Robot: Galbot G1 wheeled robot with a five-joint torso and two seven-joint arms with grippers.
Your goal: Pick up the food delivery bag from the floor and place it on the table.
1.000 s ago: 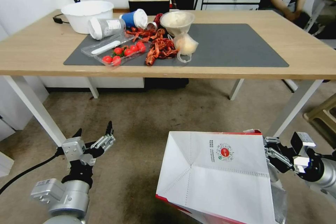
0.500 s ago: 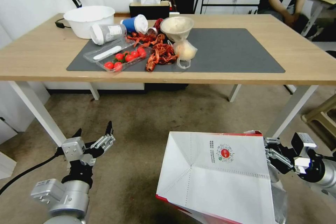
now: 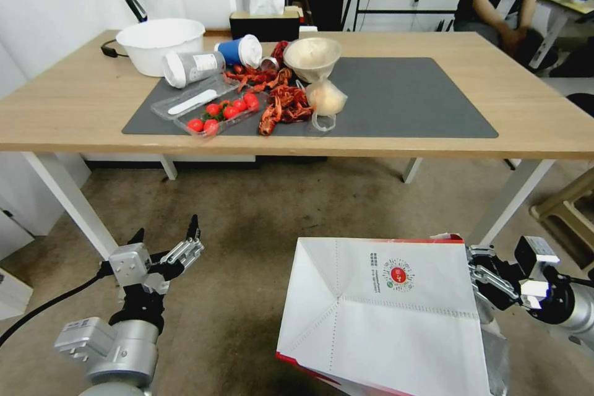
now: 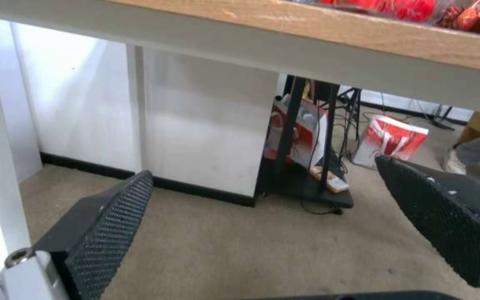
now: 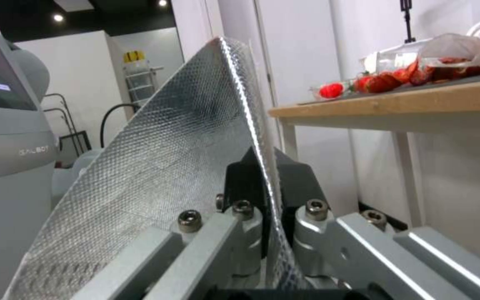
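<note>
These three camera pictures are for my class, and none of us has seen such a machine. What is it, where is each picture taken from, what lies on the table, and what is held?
This is a wheeled robot with two arms. The wide picture comes from its head camera, looking down. The other two come from cameras on its wrists.

The right hand is shut on the edge of the food delivery bag; its wrist picture shows the fingers pinching the silver lining. The left hand is open and holds nothing.

On the table ahead lies a dark mat with cherry tomatoes, crayfish shells, cups, a bowl and a small clear bag. A white basin stands beside the mat.
</note>
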